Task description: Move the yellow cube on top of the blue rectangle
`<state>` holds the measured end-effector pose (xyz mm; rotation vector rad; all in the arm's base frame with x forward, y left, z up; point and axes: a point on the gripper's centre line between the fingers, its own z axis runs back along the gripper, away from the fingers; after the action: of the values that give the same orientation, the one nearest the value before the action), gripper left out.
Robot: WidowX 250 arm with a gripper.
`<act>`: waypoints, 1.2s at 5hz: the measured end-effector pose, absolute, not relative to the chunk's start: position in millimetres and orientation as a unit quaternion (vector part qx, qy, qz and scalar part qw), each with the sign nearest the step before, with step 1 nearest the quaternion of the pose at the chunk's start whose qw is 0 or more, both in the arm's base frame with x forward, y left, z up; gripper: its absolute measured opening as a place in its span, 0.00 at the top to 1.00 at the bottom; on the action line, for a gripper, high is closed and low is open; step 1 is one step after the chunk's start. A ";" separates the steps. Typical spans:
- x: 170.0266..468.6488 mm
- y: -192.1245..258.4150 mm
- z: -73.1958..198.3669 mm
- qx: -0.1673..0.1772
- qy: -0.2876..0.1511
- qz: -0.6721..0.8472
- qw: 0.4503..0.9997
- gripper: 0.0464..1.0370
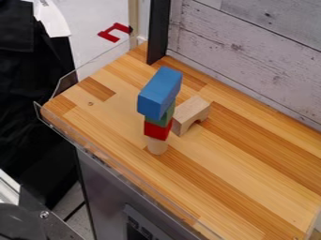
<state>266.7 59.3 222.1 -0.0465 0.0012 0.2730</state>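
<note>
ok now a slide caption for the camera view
Stacked on a wood worktop: blue block over green block, red block and pale wooden piece, beside a wooden arch.

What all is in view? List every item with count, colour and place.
rectangular block: 1, blue, top of stack
small block: 1, green, under the blue
lower block: 1, red, under the green
cylinder: 1, pale wood, stack's bottom
arch block: 1, pale wood, beside stack
tabletop: 1, striped brown, under everything stacked
post: 1, black, far edge
plank wall: 1, whitish grey, behind
bracket shape: 1, red, upper left
cloth: black, left; count unclear
metal part: 1, dark grey, lower left; owner unclear
</note>
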 end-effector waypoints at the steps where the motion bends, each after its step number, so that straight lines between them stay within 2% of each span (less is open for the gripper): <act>1: 256.0 41.5 227.1 -0.037 0.003 0.109 0.993 0.46; 2: 248.3 24.6 210.8 -0.043 0.038 0.089 0.994 0.46; 6: 239.8 -1.9 155.3 -0.066 0.101 0.051 0.991 0.46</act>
<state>239.8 -1.9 155.3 -0.1315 0.2030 0.1033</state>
